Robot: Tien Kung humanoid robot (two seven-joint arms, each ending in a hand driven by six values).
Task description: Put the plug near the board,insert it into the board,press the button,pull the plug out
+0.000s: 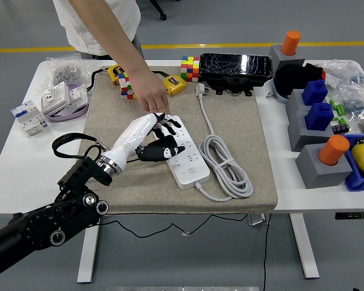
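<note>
Hand could miss the plug or shove the strip

Left hand (153, 134) reaches for the black plug (159, 150) on the power strip (185, 159); person's hand (151, 97) steadies its far end

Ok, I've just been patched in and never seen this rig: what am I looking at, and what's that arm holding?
This is one view, from a camera high on the robot, looking down over a white table. The black arm from the left ends in a white five-fingered hand, the left hand. It is reaching for, not yet holding, a black plug at the white power strip, which lies on a beige mat beside its coiled cord. Whether the plug is seated is unclear. A person's hand rests at the strip's far end. The right arm isn't visible.
</note>
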